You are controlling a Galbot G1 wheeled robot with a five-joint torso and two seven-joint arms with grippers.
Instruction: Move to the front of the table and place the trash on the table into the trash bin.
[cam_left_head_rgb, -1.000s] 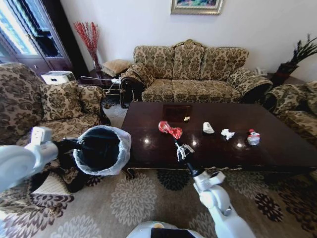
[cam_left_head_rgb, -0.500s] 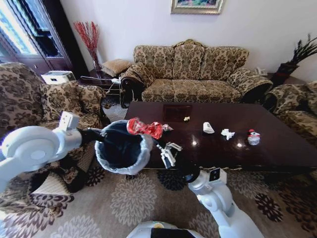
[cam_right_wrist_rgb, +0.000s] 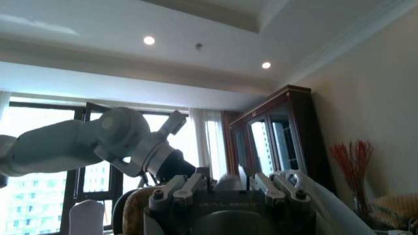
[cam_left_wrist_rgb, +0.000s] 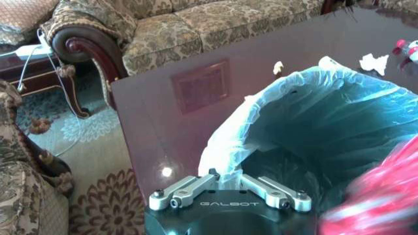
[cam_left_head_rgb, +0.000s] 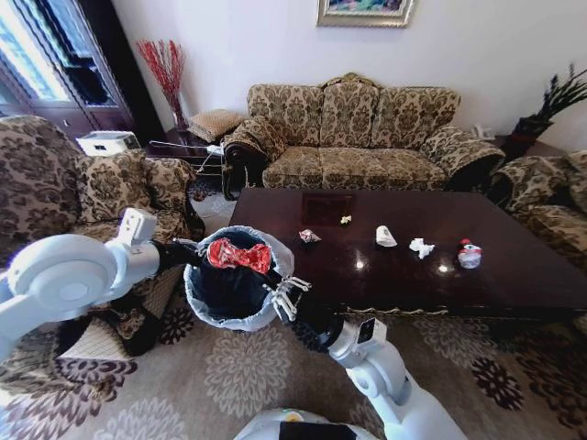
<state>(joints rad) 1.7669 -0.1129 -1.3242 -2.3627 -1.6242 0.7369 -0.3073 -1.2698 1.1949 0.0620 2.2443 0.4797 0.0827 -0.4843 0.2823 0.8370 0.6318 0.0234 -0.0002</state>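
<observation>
While left gripper point(cam_left_wrist_rgb: 228, 193) clamps trash bin point(cam_left_head_rgb: 204, 307) rim beside table point(cam_left_head_rgb: 514, 284), red wrapper point(cam_left_head_rgb: 239, 256) drops inside; right gripper point(cam_left_head_rgb: 282, 297) spread, empty. Risk: bin slips, liner tears, contents spill.

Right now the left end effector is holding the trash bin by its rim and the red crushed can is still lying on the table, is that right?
Not quite. The left end effector does hold the trash bin by its rim, but the red crushed can is not on the table; the head view shows it over the bin's opening.
</observation>
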